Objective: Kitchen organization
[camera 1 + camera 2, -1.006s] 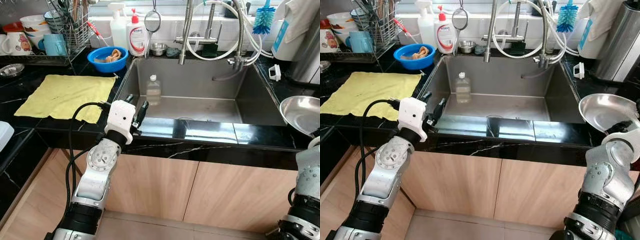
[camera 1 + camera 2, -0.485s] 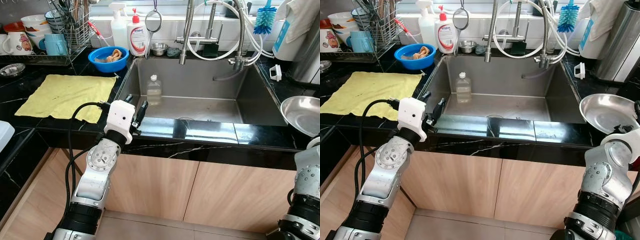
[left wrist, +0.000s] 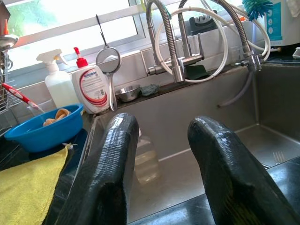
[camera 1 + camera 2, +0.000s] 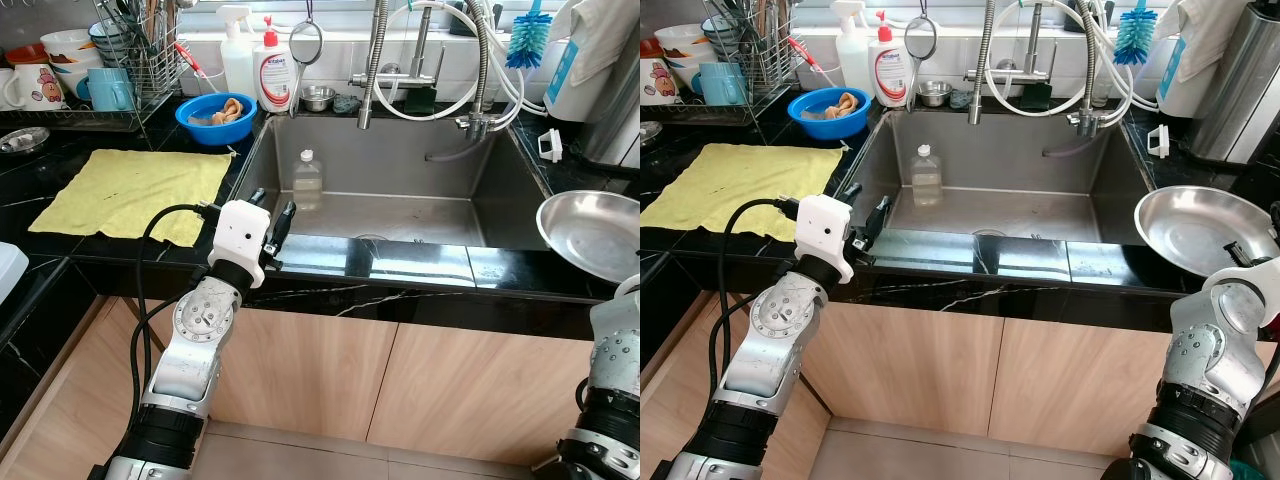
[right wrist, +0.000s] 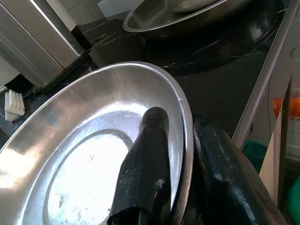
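Observation:
A shallow steel dish (image 4: 592, 232) hangs over the black counter just right of the sink (image 4: 400, 150). My right gripper (image 5: 180, 124) is shut on the dish's rim (image 5: 93, 154), one finger inside and one outside. My left gripper (image 4: 272, 205) rests at the counter's front edge by the sink's left corner, open, with nothing between its fingers (image 3: 112, 154). A clear plastic bottle (image 4: 307, 180) stands upright in the sink's left part.
A yellow cloth (image 4: 130, 190) lies flat on the counter left of the sink. Behind it are a blue bowl (image 4: 215, 115), a dish rack (image 4: 120, 60) and soap bottles (image 4: 273, 70). Faucet hoses (image 4: 430, 60) arch over the sink. A steel bin (image 4: 1240, 90) stands at the far right.
The steel dish has moved left toward the sink in my right gripper and now shows more fully. My left arm has stayed put.

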### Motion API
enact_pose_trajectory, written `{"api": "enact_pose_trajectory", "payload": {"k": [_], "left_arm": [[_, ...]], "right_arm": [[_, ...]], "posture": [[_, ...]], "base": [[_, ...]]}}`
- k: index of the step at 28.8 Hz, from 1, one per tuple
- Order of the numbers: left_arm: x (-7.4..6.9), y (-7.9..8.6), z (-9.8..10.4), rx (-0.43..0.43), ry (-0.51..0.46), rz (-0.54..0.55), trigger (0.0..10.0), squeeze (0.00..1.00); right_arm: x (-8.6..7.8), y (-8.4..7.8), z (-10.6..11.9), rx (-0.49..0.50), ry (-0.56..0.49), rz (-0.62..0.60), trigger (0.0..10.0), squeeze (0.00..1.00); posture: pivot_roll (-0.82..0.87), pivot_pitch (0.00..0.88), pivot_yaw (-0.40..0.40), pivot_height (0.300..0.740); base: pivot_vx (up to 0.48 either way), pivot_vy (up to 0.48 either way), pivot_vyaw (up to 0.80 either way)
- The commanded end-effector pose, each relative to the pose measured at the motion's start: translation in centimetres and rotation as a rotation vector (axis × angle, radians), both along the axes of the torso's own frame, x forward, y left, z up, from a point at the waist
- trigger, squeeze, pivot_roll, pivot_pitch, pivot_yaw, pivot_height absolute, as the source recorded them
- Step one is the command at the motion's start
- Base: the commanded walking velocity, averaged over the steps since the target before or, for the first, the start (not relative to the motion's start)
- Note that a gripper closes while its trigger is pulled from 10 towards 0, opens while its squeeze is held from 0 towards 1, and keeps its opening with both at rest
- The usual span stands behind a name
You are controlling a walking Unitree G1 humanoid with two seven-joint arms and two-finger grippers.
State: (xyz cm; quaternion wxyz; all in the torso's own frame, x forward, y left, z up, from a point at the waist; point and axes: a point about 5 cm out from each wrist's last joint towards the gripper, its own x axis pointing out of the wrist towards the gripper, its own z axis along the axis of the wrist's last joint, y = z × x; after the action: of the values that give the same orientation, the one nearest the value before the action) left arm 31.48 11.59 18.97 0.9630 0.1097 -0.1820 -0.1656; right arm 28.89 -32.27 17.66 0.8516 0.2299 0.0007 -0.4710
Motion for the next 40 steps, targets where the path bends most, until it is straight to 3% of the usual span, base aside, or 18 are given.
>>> {"api": "enact_pose_trajectory", "payload": {"k": [1, 4, 5, 6, 7, 11, 13, 20, 22, 30, 40], "left_arm": [[0.1, -0.1, 0.5, 0.025, -0.022, -0.010, 10.0, 0.00], [0.1, -0.2, 0.4, 0.021, -0.021, -0.010, 10.0, 0.00], [0.1, -0.2, 0.4, 0.021, -0.020, -0.010, 10.0, 0.00], [0.2, -0.2, 0.4, 0.021, -0.020, -0.010, 10.0, 0.00], [0.2, -0.2, 0.4, 0.019, -0.020, -0.009, 10.0, 0.00], [0.2, -0.3, 0.4, 0.016, -0.021, -0.006, 10.0, 0.00], [0.1, -0.2, 0.3, 0.014, -0.022, 0.000, 10.0, 0.00], [0.1, -0.1, 0.3, 0.013, -0.023, 0.007, 10.0, 0.00], [0.1, -0.1, 0.3, 0.013, -0.024, 0.010, 10.0, 0.00], [-0.1, -0.1, 0.2, 0.007, -0.025, 0.016, 10.0, 0.00], [-0.2, 0.0, 0.2, 0.004, -0.025, 0.022, 10.0, 0.00]], "right_arm": [[0.5, 0.1, 0.6, -0.008, -0.015, 0.013, 0.0, 0.00], [1.4, 0.6, 1.0, -0.037, -0.023, 0.062, 0.0, 0.00], [2.0, 0.9, 1.2, -0.060, -0.020, 0.098, 1.1, 0.00], [2.6, 1.2, 1.5, -0.088, -0.015, 0.140, 1.1, 0.00], [3.5, 1.8, 1.8, -0.104, -0.015, 0.183, 10.0, 0.00], [5.4, 2.7, 2.5, -0.146, -0.020, 0.257, 10.0, 0.00], [7.5, 4.1, 2.8, -0.193, -0.002, 0.376, 10.0, 0.00], [9.3, 5.8, 3.1, -0.279, 0.028, 0.500, 10.0, 0.00], [10.0, 6.5, 2.7, -0.331, 0.079, 0.552, 10.0, 0.00], [10.7, 7.3, 1.1, -0.480, 0.233, 0.639, 10.0, 0.00], [10.4, 6.5, 0.0, -0.520, 0.307, 0.644, 10.0, 0.00]], "posture": [[0.06, 0.000, 0.021, 0.740], [0.05, 0.000, 0.021, 0.740], [0.05, 0.000, 0.021, 0.740], [0.05, 0.000, 0.021, 0.740], [0.05, 0.000, 0.021, 0.740], [0.06, 0.000, 0.014, 0.740], [0.07, 0.000, 0.008, 0.740], [0.08, 0.000, 0.001, 0.740], [0.09, 0.000, -0.007, 0.740], [0.09, 0.000, -0.014, 0.740], [0.11, 0.000, -0.021, 0.740]], "base": [[0.000, 0.000, 0.00], [0.000, 0.000, 0.00], [0.000, 0.000, 0.00], [0.000, 0.000, 0.00], [0.000, 0.000, 0.00], [0.000, 0.000, 0.00], [0.000, 0.000, 0.00], [0.000, 0.000, 0.00], [0.000, 0.000, 0.00], [0.000, 0.000, 0.00], [0.000, 0.000, 0.00]]}}
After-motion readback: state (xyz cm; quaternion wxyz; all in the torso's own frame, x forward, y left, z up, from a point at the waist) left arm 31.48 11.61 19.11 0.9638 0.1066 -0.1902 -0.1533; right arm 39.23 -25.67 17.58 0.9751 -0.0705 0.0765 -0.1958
